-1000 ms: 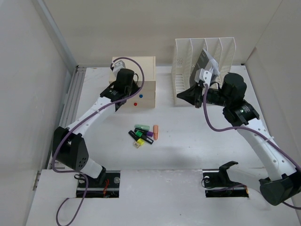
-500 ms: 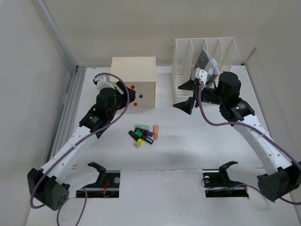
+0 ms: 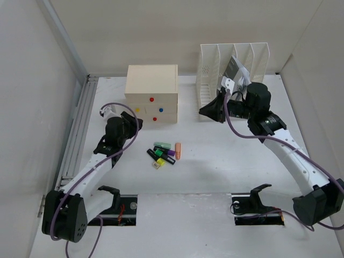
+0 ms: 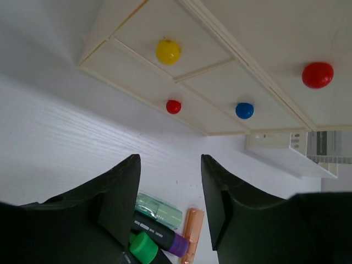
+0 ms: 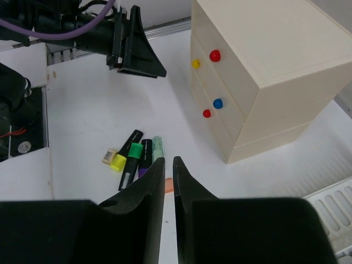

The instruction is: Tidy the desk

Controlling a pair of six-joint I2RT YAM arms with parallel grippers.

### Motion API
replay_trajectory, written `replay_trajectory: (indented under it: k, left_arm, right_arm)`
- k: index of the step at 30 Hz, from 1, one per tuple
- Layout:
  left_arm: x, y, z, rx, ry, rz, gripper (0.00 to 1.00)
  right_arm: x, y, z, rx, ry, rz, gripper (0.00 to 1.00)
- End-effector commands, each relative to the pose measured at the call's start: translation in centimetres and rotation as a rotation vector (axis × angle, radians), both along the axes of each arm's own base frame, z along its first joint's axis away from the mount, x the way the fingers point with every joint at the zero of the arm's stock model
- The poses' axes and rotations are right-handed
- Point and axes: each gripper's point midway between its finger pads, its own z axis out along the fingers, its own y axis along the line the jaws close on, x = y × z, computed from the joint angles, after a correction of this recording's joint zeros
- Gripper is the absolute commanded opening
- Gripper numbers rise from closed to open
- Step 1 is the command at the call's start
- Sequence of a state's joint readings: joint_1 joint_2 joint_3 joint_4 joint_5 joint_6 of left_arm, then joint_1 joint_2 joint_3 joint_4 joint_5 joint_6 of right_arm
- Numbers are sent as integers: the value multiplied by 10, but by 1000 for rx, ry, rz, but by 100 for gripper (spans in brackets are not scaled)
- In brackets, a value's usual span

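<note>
Hovering above desk (image 4: 55, 137), left fingers (image 4: 118, 198) spread wide, empty, right fingers (image 5: 154, 187) nearly closed, empty

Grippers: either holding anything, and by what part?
Nothing held. Left gripper is open and empty; right gripper is shut on nothing.

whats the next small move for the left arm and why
Probably move the left gripper to the drawer unit's yellow knob: its jaws stand open and empty, and the markers lie loose in a small pile on the desk close by.
</note>
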State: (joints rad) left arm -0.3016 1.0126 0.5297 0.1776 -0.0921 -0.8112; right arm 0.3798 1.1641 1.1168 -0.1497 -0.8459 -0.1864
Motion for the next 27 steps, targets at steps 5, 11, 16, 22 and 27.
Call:
replay_trajectory:
  k: [5,11,16,22,27]
  left_arm:
    - [29,14,31,-176,-193,-37,53]
    - [45,16,21,-225,-203,-76,53]
    - [52,16,33,-259,-258,-81,48]
    - [58,14,29,-270,-252,-87,45]
    - [66,14,27,-286,-241,-72,41]
  right_arm:
    - [5,2,6,29,-22,1,17]
    - [8,3,5,29,-22,1,17]
    - [10,4,2,26,-13,1,17]
    - [10,5,-3,24,-4,10,17]
    - [13,3,-3,24,-4,1,17]
